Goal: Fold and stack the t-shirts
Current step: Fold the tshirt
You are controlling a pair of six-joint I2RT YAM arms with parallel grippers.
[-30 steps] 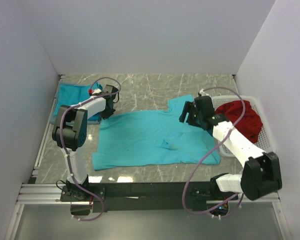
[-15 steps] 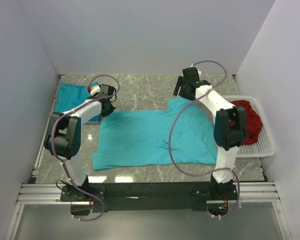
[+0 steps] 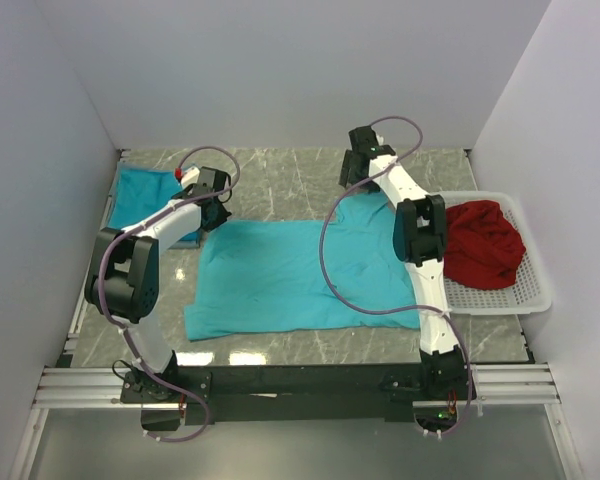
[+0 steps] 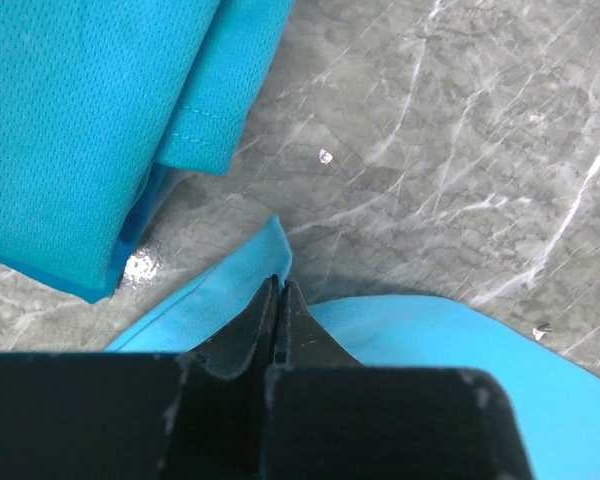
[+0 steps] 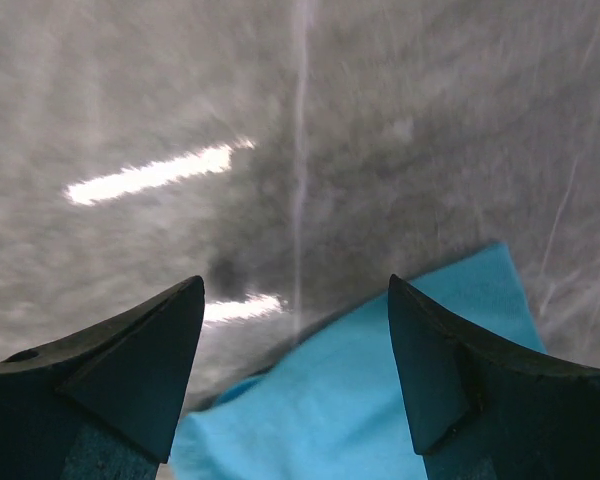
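A turquoise t-shirt (image 3: 300,275) lies spread out in the middle of the table. A second t-shirt (image 3: 145,190) lies folded at the back left, and also shows in the left wrist view (image 4: 80,120). My left gripper (image 3: 212,213) sits at the spread shirt's far left corner. In its wrist view the jaws (image 4: 278,288) are shut on the edge of that cloth (image 4: 460,340). My right gripper (image 3: 354,178) reaches far back, over the shirt's far right sleeve. It is open (image 5: 295,290) and empty, just above the sleeve's edge (image 5: 380,400).
A white basket (image 3: 535,290) at the right holds a bunched red cloth (image 3: 485,245). White walls close in the left, back and right sides. The marble tabletop (image 3: 280,175) shows bare behind the shirt.
My right arm has swung from the shirt's right side to the far edge by the right sleeve, stretched out. The shirt's right part now lies flatter. My left gripper has barely moved.
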